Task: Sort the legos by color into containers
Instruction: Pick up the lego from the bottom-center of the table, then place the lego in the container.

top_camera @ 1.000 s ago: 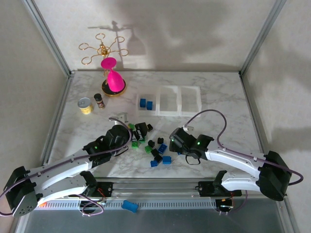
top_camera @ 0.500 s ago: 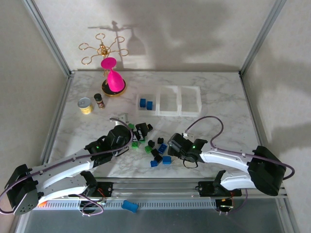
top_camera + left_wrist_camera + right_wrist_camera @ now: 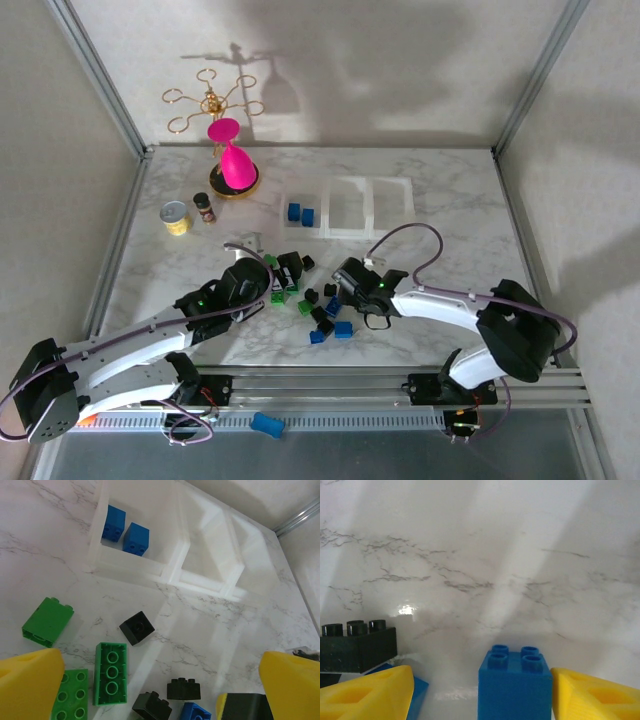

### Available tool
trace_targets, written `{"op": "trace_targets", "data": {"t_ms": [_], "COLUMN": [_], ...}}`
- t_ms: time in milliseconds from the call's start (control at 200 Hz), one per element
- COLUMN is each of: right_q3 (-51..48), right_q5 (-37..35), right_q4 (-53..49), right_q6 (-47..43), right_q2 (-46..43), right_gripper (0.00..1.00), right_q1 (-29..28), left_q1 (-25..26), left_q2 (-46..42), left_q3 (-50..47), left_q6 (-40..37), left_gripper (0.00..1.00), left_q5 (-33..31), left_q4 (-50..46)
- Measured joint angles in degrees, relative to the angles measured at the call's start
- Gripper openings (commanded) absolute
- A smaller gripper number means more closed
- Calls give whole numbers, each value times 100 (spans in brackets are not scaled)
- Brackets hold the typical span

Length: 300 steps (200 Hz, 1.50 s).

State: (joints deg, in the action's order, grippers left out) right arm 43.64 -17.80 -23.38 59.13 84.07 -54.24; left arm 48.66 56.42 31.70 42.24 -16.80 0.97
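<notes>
Your right gripper (image 3: pixel 482 695), the nearer one, stands half-open astride the blue lego (image 3: pixel 515 690), which sits studs-up and off-centre between the jaws; the containers (image 3: pixel 348 233) lie far and slightly left; your left gripper (image 3: pixel 160 657) hangs wide.

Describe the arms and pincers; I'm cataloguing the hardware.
The left arm and right arm have white links and black joints, each trailing a purple cable, with a green light near the wrist. The left pincer and right pincer are black with yellow wedge-shaped fingers.
</notes>
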Motion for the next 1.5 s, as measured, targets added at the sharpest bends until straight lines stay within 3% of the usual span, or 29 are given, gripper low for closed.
{"op": "trace_targets", "data": {"t_ms": [666,971,1252,1502], "right_q3": [-190,-26,933,2579], "right_q5": [2,-61,-216,-245], "right_q4": [-192,-328,-400,205], "right_q6": [-295,-544,-1169,-1993], "right_q2": [-85,-105,-114,966], "right_gripper": [40,34,35,36], "right_q1": [0,-2,-11,225], "left_q1": [0,0,-66,-616], "left_q2": [164,48,-249,-579], "left_q3": [55,55,55,55], "left_q6": [-2,-2,-63,-151], "left_gripper": [100,100,100,100], "left_q5": [-85,-116,-264,-225], "left_q4": [-4,-15,-136,-339]}}
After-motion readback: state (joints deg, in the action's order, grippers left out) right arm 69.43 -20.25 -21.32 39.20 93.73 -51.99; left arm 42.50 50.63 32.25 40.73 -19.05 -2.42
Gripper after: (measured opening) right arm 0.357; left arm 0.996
